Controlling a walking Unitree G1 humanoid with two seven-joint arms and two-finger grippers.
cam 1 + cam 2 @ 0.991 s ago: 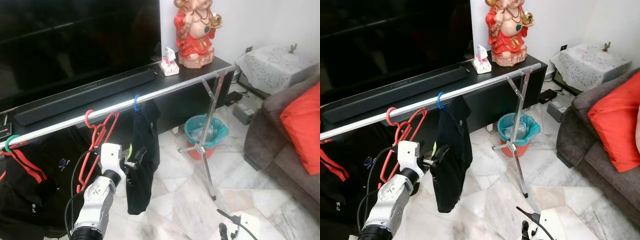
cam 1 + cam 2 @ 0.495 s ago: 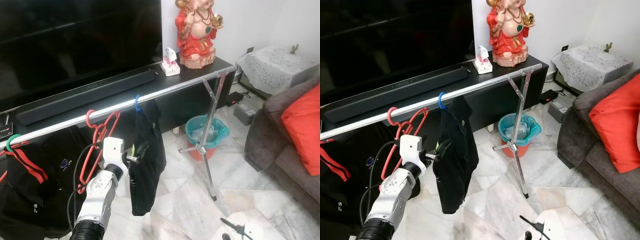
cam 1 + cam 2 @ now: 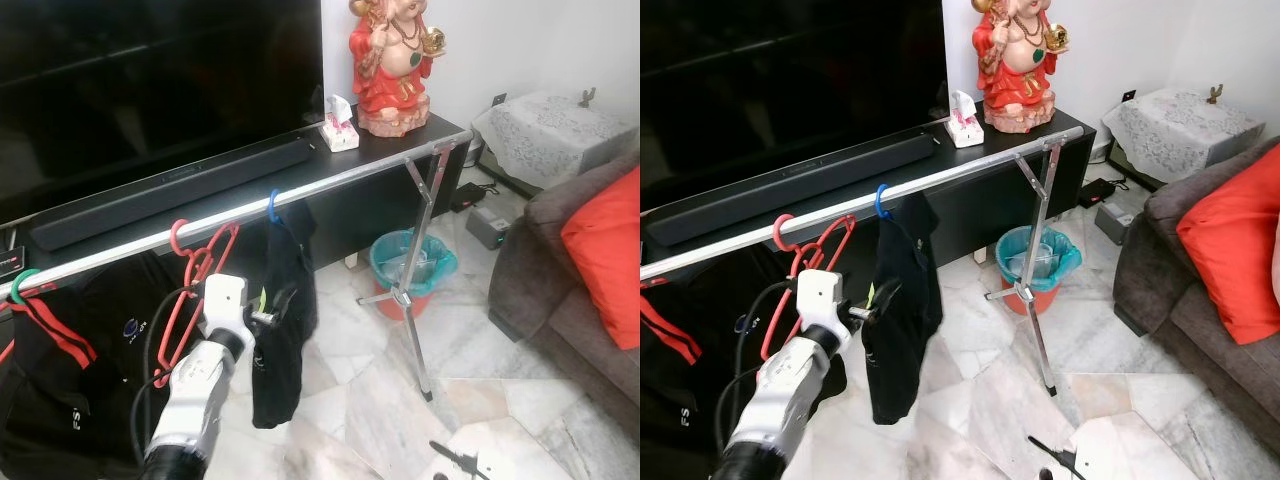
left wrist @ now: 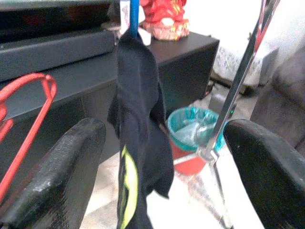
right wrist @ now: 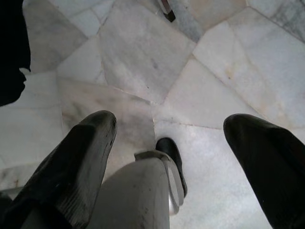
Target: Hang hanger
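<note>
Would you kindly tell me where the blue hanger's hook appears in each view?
Left eye view: blue hook on the rail, above the black garment.
Right eye view: same hook, left of centre.
Left wrist view: blue stem at the top edge.
Right wrist view: not in it.
Shared landmark: red statue.

I take the black TV stand (image 3: 380, 150) as my mark. On it sit a red-robed statue (image 3: 392, 62), a small tissue box (image 3: 338, 130) beside that, and a long black soundbar (image 3: 170, 190) — the dark television (image 3: 150, 80) rises behind. On the marble floor (image 3: 360, 400) near the stand's end sits a teal bin (image 3: 412, 262). Further off — a grey sofa (image 3: 560, 300) with a red cushion (image 3: 605, 250).
</note>
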